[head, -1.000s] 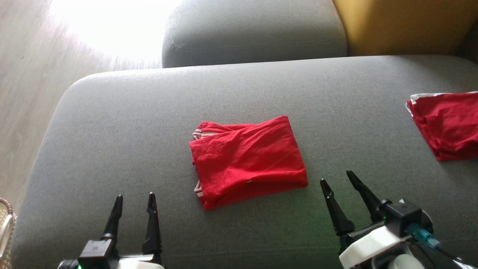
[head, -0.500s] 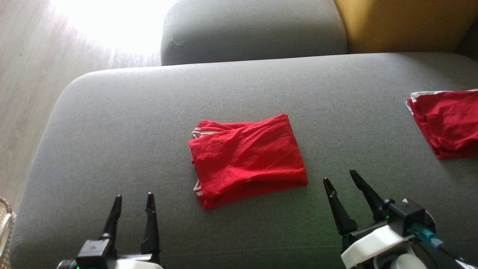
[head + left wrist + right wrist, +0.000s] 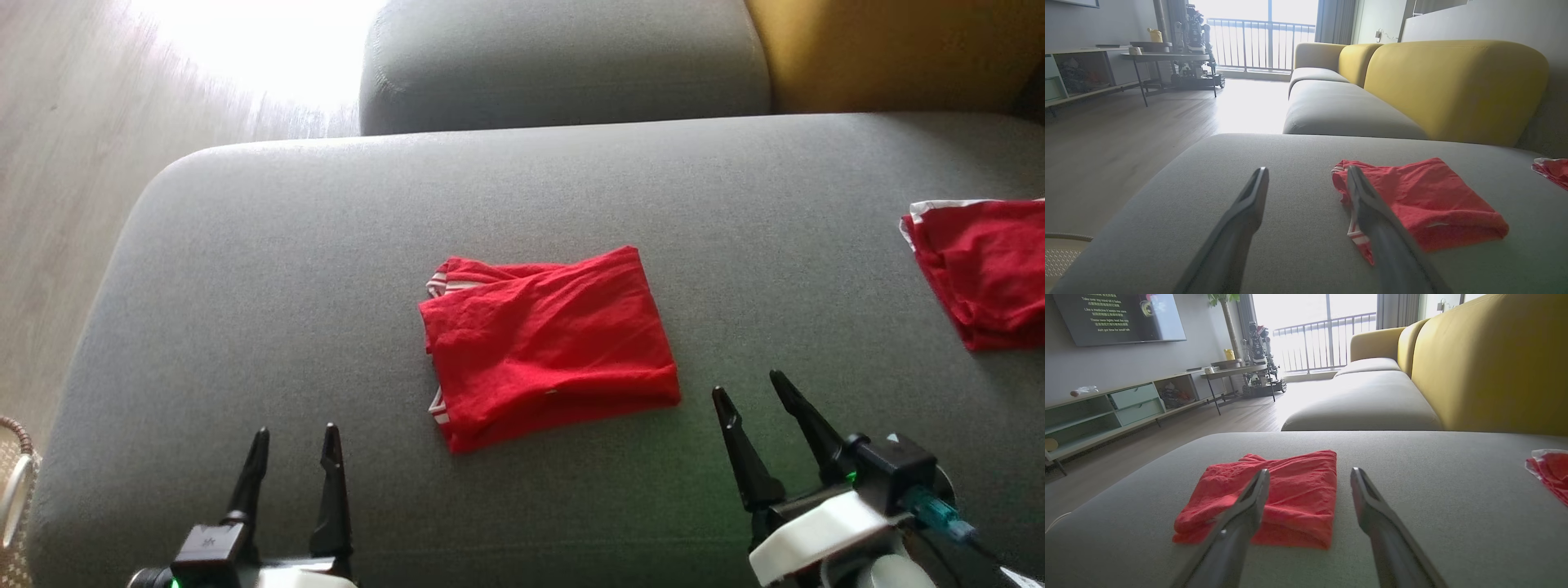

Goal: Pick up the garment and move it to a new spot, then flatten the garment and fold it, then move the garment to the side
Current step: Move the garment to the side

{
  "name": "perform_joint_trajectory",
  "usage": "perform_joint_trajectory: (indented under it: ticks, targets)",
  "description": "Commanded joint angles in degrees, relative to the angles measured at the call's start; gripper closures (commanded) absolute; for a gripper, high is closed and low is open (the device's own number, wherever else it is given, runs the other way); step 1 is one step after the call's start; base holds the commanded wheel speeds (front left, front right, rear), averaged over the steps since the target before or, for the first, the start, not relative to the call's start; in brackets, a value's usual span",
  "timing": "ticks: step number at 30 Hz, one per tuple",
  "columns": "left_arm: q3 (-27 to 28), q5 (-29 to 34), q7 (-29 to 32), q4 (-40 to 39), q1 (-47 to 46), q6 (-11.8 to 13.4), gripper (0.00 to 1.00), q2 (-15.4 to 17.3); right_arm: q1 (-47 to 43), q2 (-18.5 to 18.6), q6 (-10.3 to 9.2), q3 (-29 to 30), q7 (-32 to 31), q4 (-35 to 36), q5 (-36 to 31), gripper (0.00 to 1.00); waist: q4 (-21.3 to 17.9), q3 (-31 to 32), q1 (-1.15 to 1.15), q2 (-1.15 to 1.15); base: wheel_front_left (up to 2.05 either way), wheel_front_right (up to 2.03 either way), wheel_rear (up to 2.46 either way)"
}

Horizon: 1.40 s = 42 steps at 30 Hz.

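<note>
**A:** anything change in the last second?

**B:** barely; only the head camera drifted. The grey seat cushion (image 3: 245, 286) and the folded red garment (image 3: 551, 347) at frame centre haven't moved; another red piece (image 3: 980, 269) sits at the right edge; left gripper (image 3: 295, 431) lower left, right gripper (image 3: 747, 385) lower right, both with jaws spread, empty. Fold looks done, I'd guess; next is moving it aside.

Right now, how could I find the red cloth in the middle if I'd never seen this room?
Look at the wide grey fabric sofa seat before the yellow backrest. In its middle lies a folded red garment with striped trim on its left side. The other red cloth sits far off at the seat's right edge.
</note>
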State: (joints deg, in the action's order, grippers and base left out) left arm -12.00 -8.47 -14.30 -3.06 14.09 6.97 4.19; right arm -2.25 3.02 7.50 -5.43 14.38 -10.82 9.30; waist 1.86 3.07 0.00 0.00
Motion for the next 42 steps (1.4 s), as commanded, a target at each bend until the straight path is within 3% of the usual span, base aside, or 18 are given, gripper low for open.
perform_joint_trajectory:
  ticks: [1,6,13,26,38,39,40,41,42]
  targets:
    - [2.4,0.6,-0.7,-1.4,-2.0,-0.5,0.00,-0.6,2.2,-0.1,-0.01,-1.1,0.6,1.4,0.7,0.00,0.2,-0.1,0.00,0.00,0.00,0.00,0.00]
    - [2.2,0.7,-0.7,-1.0,-2.5,-0.9,0.00,-0.9,5.2,-0.1,-0.01,-1.5,0.6,-2.1,3.1,0.00,1.2,-0.8,0.00,0.00,0.00,0.00,0.00]
    - [0.9,0.5,-0.7,0.2,-3.3,-1.3,0.00,-1.1,14.7,-0.1,-0.01,-1.4,0.1,-15.2,10.2,0.00,4.2,-2.4,0.00,0.00,0.00,0.00,0.00]
    - [-3.1,0.7,-0.7,0.9,-7.2,-1.2,0.00,-1.3,32.4,4.4,-0.01,-0.4,-10.5,-36.8,23.8,0.00,10.3,-8.3,0.00,0.00,0.00,0.00,0.00]
    - [-5.8,-0.6,-0.7,1.1,-9.6,0.1,0.00,-1.3,37.8,6.2,-0.01,-4.5,-15.8,-45.9,29.5,0.00,11.7,-10.9,0.00,0.00,0.00,0.00,0.00]
    - [-6.0,-0.7,-0.7,1.2,-9.7,0.1,0.00,-1.3,37.9,6.2,-0.01,-4.8,-15.9,-46.2,29.9,0.02,11.8,-11.1,0.00,0.00,0.00,0.00,0.00]
    - [-6.2,-0.7,-0.7,1.2,-9.9,0.2,0.00,-1.3,38.0,6.2,-0.01,-5.2,-16.0,-46.5,30.4,0.26,11.9,-11.3,0.00,0.00,0.00,0.00,0.00]
    - [-6.3,-0.7,-0.7,1.2,-10.1,0.2,0.00,-1.3,38.1,6.3,-0.01,-5.6,-15.9,-46.6,30.8,0.69,12.0,-11.4,0.00,0.00,0.00,0.00,0.00]
    - [-6.3,-0.7,-0.7,1.2,-10.1,0.2,0.00,-1.3,38.1,6.3,-0.01,-5.6,-15.9,-46.6,30.8,0.69,12.0,-11.4,0.00,0.00,0.00,0.00,0.00]
